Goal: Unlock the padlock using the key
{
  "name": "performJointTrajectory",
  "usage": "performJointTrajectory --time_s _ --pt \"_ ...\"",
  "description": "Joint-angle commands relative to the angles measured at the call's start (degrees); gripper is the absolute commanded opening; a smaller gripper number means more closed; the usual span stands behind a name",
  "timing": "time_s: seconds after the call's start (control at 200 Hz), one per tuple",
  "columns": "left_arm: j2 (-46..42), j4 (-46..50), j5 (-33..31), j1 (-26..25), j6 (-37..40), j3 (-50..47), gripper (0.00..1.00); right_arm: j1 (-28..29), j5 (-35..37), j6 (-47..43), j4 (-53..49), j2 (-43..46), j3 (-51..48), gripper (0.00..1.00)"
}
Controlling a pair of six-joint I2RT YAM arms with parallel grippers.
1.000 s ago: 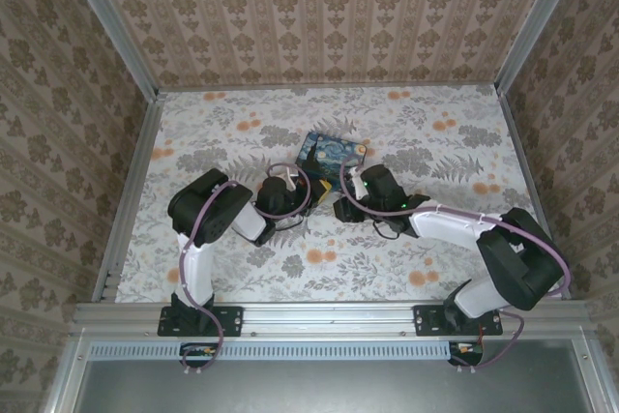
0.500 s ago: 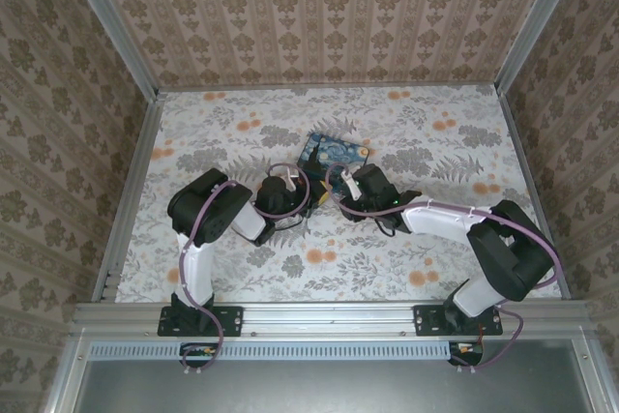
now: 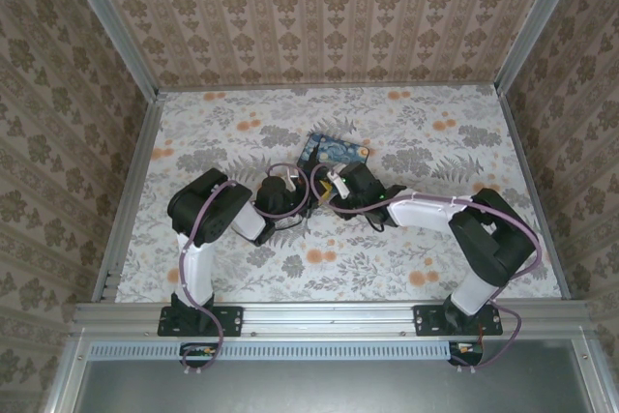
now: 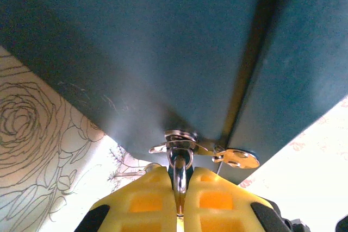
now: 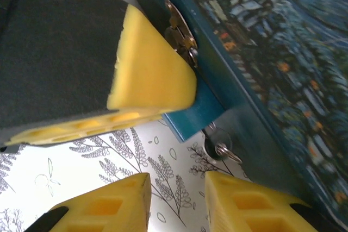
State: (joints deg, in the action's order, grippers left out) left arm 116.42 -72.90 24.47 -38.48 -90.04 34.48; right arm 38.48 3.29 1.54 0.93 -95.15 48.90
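Right gripper (image 5: 176,194), jaws narrower yet apart, has slid left to the key (image 5: 217,146); left gripper (image 4: 179,182) still pinches the padlock (image 5: 194,112).

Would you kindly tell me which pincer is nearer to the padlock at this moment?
Left. The left pincer is shut on the padlock, right against the starry-night tin. The right pincer sits just short of it, open and touching nothing.
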Motion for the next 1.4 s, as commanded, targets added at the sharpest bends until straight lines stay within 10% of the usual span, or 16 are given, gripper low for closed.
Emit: performJointTrajectory --time_s 0.0,0.53,0.74,1.205,1.39 --pt "-1.0 -1.3 2.0 0.1 -0.7 -1.0 0.0 0.3 3.2 -1.5 -1.1 -1.7 2.5 0.33" --pt "-0.1 -1.4 2.3 -0.3 -0.6 -0.6 0.0 0.3 8.9 -2.1 -0.2 -5.7 6.5 0.15" --pt "0.6 -1.3 2.0 -1.4 -0.6 -0.7 0.0 -0.1 1.1 2.2 0.5 -5.7 7.9 0.0" --pt "0.7 -0.6 0.1 -0.8 2.1 -2.4 0.0 -11.6 -28.6 23.2 11.7 -0.3 0.3 0.0" --pt "0.9 0.2 0.4 -0.4 3.1 -2.3 0.0 -12.2 -27.8 24.0 11.1 4.1 -2.2 0.31"
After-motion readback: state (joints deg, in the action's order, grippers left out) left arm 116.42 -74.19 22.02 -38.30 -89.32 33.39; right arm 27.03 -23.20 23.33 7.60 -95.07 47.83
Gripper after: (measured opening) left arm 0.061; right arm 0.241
